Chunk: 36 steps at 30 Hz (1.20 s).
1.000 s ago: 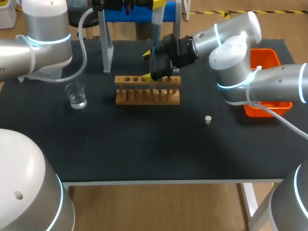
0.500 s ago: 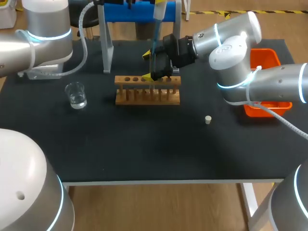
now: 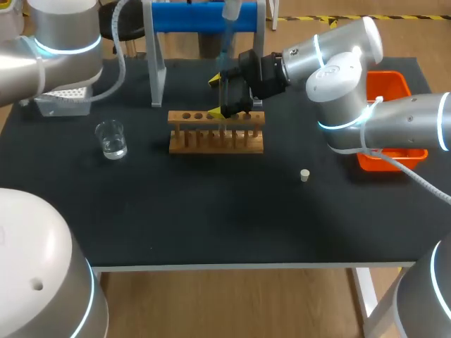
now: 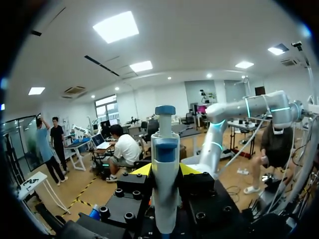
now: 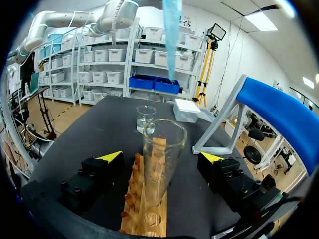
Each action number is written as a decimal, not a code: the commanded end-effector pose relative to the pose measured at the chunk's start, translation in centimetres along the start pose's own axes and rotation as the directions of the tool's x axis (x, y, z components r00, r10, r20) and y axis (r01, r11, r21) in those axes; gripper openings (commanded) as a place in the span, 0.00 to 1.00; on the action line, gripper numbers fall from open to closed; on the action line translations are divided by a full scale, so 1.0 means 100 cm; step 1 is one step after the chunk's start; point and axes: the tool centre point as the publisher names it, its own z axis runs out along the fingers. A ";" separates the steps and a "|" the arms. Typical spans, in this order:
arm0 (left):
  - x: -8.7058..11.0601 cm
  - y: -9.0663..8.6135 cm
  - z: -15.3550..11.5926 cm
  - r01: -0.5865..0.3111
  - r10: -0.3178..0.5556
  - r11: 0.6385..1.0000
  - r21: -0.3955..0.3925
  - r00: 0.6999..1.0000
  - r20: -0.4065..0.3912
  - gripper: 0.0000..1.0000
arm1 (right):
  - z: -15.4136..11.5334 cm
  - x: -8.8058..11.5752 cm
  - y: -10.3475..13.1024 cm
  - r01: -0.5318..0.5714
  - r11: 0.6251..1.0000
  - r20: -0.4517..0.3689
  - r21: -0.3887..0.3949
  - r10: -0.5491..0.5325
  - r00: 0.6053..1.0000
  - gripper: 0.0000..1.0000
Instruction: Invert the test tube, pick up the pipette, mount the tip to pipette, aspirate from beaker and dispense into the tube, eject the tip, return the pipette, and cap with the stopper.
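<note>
Black tabletop point(image 3: 211, 211) carries one wooden rack point(image 3: 215, 132) near its middle, one glass beaker point(image 3: 111, 139) with a little clear liquid well to the rack's left, and one small pale stopper point(image 3: 304, 175) lying alone toward the front right. A broad stretch of bare surface runs from the rack to the front edge. One orange bin point(image 3: 384, 88) sits at the right edge, one white tip box point(image 3: 63, 102) at the left rear is partly hidden behind the left arm point(image 3: 42, 53), and one blue stand point(image 3: 204, 17) lines the back. One test tube point(image 5: 162, 154) stands upright, mouth up, in the rack between the fingers of the right gripper point(image 3: 220, 96), whose yellow tips stand wide on either side without touching the glass, so that claw is released. The left gripper point(image 4: 165, 169) is clenched on the one pipette point(image 4: 165, 144), held high; the head view's upper edge cuts it off. The pipette's blue tip point(image 5: 172, 35) hangs over the rack, above the tube's mouth and apart from it. From the head view the tube is mostly hidden behind the right gripper, and the rack's holes are hard to count.
</note>
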 end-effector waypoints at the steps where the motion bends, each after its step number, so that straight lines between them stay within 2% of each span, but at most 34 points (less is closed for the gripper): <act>1: 0.040 -0.010 -0.033 0.007 -0.005 1.000 -0.027 0.997 0.073 0.00 | 0.000 -0.001 0.000 0.000 1.000 -0.005 0.002 0.000 1.000 1.00; 6: 0.072 0.001 -0.045 0.026 -0.024 0.999 -0.027 0.995 0.098 0.00 | 0.000 -0.001 0.000 0.000 1.000 -0.005 0.002 0.000 1.000 1.00; 10: 0.097 0.017 -0.039 0.054 -0.052 0.998 -0.017 0.995 0.083 0.00 | 0.000 -0.001 0.000 0.000 1.000 -0.005 0.002 0.000 1.000 1.00; 16: 0.123 0.043 -0.033 0.051 -0.054 0.998 0.032 0.995 0.079 0.00 | 0.000 -0.001 0.000 0.000 1.000 -0.005 0.002 0.000 1.000 1.00; 23: 0.141 0.061 -0.018 0.044 -0.049 0.997 0.059 0.995 0.081 0.00 | 0.000 -0.001 0.000 0.000 1.000 -0.005 0.002 0.000 1.000 1.00; 29: 0.150 0.069 -0.008 0.010 -0.017 0.997 0.075 0.995 0.097 0.00 | 0.000 -0.001 0.000 0.000 1.000 -0.005 0.002 0.000 1.000 1.00; 36: 0.152 0.072 -0.006 -0.003 -0.009 0.996 0.091 0.991 0.135 0.00 | 0.000 -0.001 0.000 0.000 1.000 -0.005 0.002 0.000 1.000 1.00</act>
